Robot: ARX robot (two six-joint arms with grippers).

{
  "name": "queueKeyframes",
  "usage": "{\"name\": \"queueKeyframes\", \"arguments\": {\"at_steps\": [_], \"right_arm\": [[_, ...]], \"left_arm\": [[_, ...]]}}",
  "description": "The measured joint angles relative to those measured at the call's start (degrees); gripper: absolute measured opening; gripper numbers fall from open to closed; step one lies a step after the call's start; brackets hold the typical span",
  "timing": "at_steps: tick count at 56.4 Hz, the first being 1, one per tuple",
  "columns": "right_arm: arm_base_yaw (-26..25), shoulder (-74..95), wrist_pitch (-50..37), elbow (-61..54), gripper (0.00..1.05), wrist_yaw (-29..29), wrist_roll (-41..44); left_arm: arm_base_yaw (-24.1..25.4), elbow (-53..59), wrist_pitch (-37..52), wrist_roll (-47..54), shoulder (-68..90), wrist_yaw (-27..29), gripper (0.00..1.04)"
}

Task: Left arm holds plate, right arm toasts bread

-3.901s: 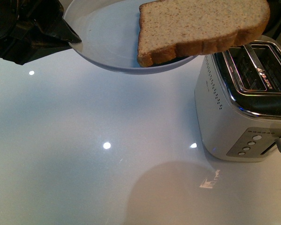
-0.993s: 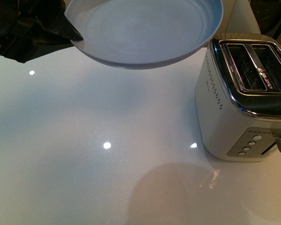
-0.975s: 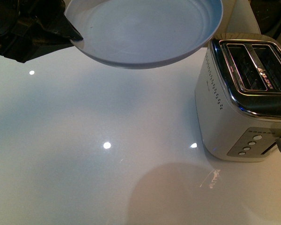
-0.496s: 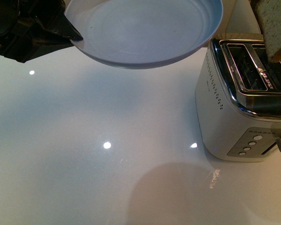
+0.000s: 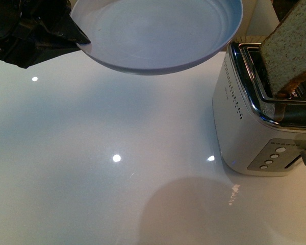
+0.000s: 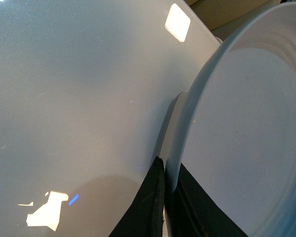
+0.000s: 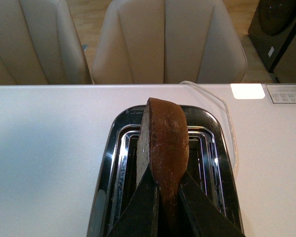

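Observation:
My left gripper (image 5: 79,41) is shut on the rim of the pale blue-white plate (image 5: 158,33), which hangs empty above the white table at the top of the front view. The left wrist view shows the black fingers (image 6: 155,197) pinching the plate's rim (image 6: 187,133). My right gripper (image 7: 165,202) is shut on the slice of bread (image 7: 165,143), held on edge, crust up, over the toaster (image 7: 113,163). In the front view the bread (image 5: 288,48) stands tilted with its lower corner at a slot of the silver toaster (image 5: 255,122). The right gripper itself is out of the front view.
The glossy white table (image 5: 92,178) spreads below the plate. The toaster's buttons (image 5: 273,155) face the front at the right edge. Beige chairs (image 7: 167,39) stand beyond the table's far edge. A white cord (image 7: 229,123) runs past the toaster.
The bread has left the plate, gone out of view, then come in from the upper right and dropped to the toaster's slot. The plate and left gripper have stayed still.

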State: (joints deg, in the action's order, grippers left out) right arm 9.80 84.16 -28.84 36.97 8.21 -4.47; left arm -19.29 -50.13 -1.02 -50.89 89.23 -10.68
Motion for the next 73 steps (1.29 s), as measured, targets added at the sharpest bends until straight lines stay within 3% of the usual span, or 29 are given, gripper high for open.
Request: {"name": "queueKeyframes", "arguments": {"at_steps": [31, 35, 51, 66, 73], "right_arm": [[1.20, 8.20, -0.83, 0.28, 0.04, 0.37, 0.00], [1.33, 8.81, -1.07, 0.28, 0.19, 0.31, -0.15], [1.31, 7.08, 0.59, -1.73, 0.59, -0.50, -3.37], [-0.48, -6.47, 4.26, -5.70, 0.96, 1.64, -5.42], [-1.60, -15.15, 5.73, -7.37, 0.96, 2.64, -6.14]], "left_arm": [[0.00, 0.00, 0.00, 0.00, 0.00, 0.00, 0.03], [0.00, 0.00, 0.00, 0.00, 0.00, 0.00, 0.03], [0.00, 0.00, 0.00, 0.00, 0.00, 0.00, 0.03], [0.00, 0.00, 0.00, 0.00, 0.00, 0.00, 0.03], [0.00, 0.00, 0.00, 0.00, 0.00, 0.02, 0.03]]}}
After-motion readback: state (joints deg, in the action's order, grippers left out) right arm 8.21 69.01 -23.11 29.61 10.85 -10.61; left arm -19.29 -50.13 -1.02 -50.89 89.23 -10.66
